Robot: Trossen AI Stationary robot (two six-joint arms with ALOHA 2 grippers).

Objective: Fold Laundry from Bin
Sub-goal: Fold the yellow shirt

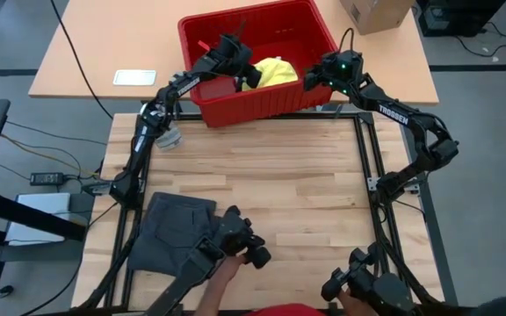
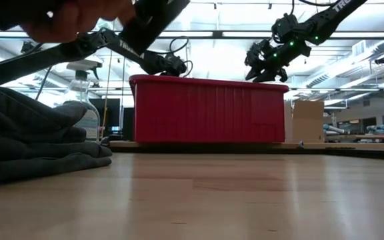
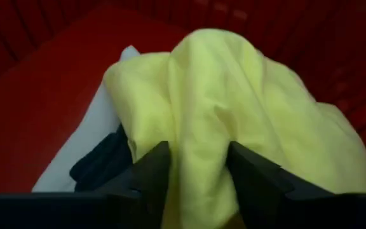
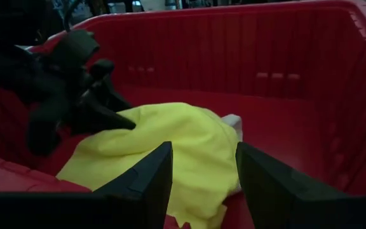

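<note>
Left tool (image 3: 196,181) sits down inside the red bin (image 1: 213,110), its two dark fingers (image 3: 148,172) closing on a fold of the yellow garment (image 3: 246,121) — cloth bunches between them. A white garment (image 3: 91,143) and a dark one (image 3: 103,162) lie under the yellow. Right tool (image 4: 202,184) hovers at the bin's right rim, fingers apart with nothing between them, pointing at the same yellow cloth. The bin stands at the desk's (image 1: 306,184) far edge — a folded dark grey garment (image 1: 169,228) lies on the near left of the desk.

The only legible text is "TROSSEN", in white letters on both arms
</note>
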